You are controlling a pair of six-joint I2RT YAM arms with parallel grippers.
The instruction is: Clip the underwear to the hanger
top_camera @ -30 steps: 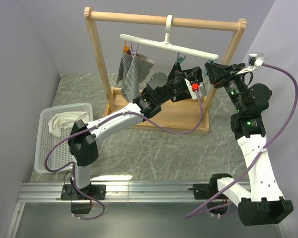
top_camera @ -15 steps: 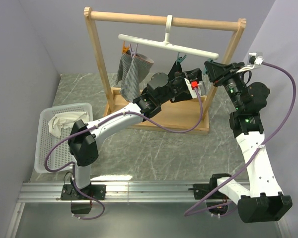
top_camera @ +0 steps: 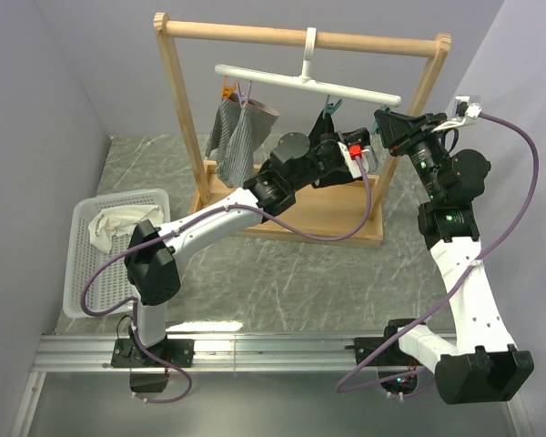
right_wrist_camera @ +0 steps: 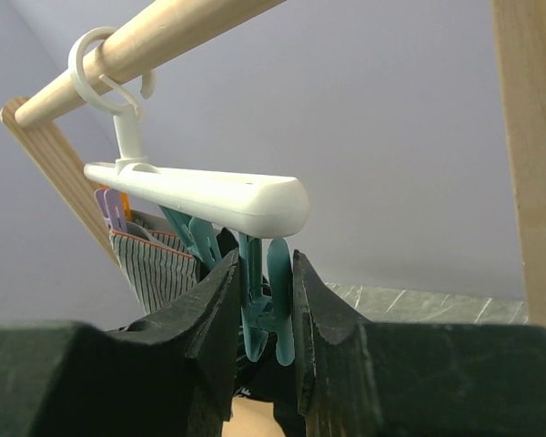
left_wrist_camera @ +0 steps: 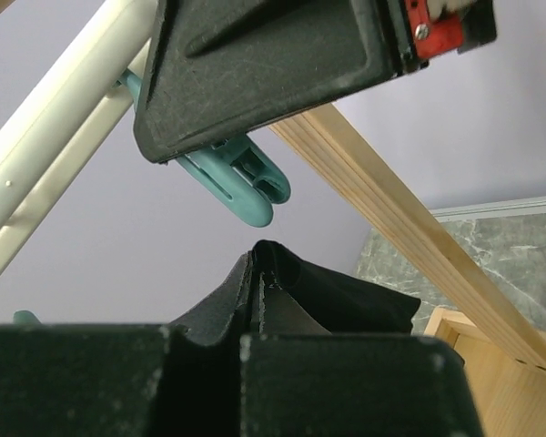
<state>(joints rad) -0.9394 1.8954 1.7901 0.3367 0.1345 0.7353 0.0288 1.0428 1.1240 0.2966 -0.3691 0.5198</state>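
The white hanger (top_camera: 300, 82) hangs by its hook from the wooden rack's top bar. My right gripper (top_camera: 387, 123) is at its right end. In the right wrist view the gripper (right_wrist_camera: 262, 264) has its jaws closed on the handles of a teal clip (right_wrist_camera: 266, 300) under the hanger bar (right_wrist_camera: 200, 196). My left gripper (top_camera: 332, 146) is shut on the black underwear (left_wrist_camera: 337, 300) and holds a pinched fold (left_wrist_camera: 255, 264) just below that teal clip (left_wrist_camera: 241, 182). The underwear is hard to make out in the top view.
The wooden rack (top_camera: 177, 127) stands on a wooden base (top_camera: 328, 218). A grey striped garment (top_camera: 237, 137) hangs clipped at the hanger's left end. A white basket (top_camera: 82, 273) at the left holds a cream-white cloth (top_camera: 109, 228). The rack's right post (left_wrist_camera: 391, 200) is close behind both grippers.
My left gripper has stayed at about the same height with the underwear below the clip. My right gripper has shifted slightly left at the hanger's end. The hanger and grey garment have swung slightly.
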